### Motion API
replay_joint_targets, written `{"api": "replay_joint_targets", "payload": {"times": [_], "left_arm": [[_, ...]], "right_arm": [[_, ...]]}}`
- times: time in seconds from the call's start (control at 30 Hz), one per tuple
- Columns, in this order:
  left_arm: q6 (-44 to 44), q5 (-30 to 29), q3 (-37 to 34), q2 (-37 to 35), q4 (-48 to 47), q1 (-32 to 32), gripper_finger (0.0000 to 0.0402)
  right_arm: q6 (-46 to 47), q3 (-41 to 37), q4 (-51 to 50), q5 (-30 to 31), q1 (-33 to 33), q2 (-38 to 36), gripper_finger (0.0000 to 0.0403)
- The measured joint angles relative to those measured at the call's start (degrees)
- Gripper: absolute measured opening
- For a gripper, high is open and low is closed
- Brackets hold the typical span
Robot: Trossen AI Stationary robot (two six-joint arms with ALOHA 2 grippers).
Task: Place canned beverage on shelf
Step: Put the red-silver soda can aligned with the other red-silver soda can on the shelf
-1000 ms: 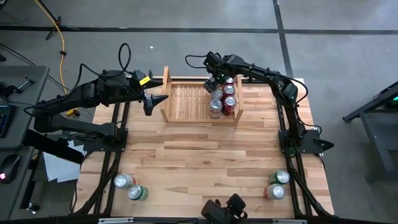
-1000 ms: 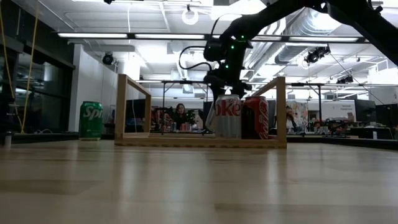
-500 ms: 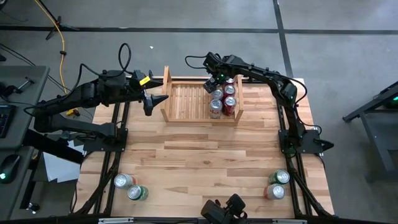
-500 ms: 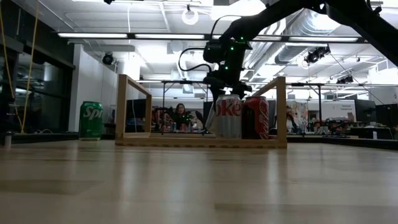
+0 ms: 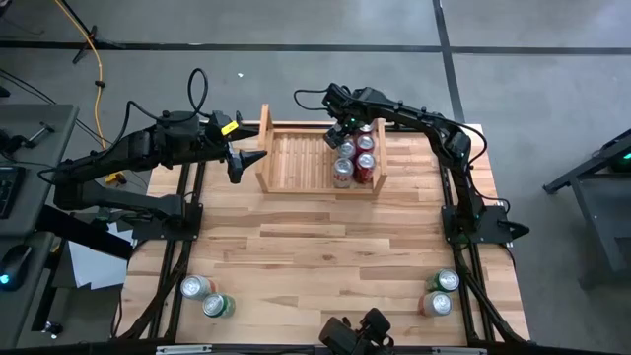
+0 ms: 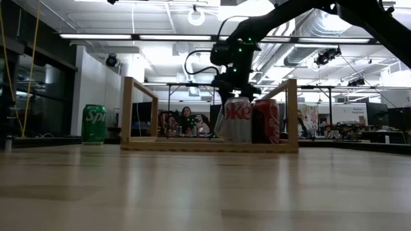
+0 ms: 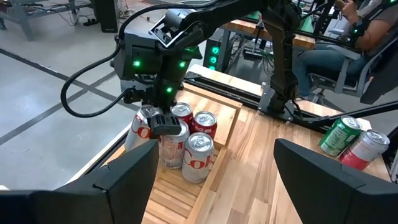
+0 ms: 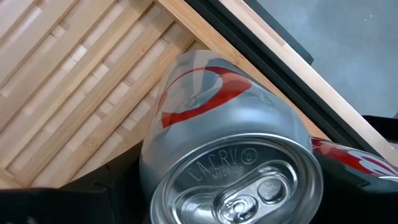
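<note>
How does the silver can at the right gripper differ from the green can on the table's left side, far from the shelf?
The silver can bears red marks; the green can is green. The silver can tilts inside the shelf; the green can stands upright on the table. The right gripper holds the silver can; no gripper is near the green can. Both are drink cans.

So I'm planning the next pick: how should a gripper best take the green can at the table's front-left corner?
Probably from straight above, fingers closing across the round side wall just below the rim. The green can stands upright, and a silver-topped can sits close beside it, so set the fingers on the two sides facing away from that neighbour.
</note>
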Motion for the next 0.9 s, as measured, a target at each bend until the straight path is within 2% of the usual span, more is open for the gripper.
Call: {"api": "replay_joint_targets", "payload": {"times": [0.9], "left_arm": [[0.02,0.00,0.00,0.00,0.00,-0.01,0.0308]], "right_arm": [[-0.02,0.00,-1.55,0.03,-0.02,0.02,0.0308]]}}
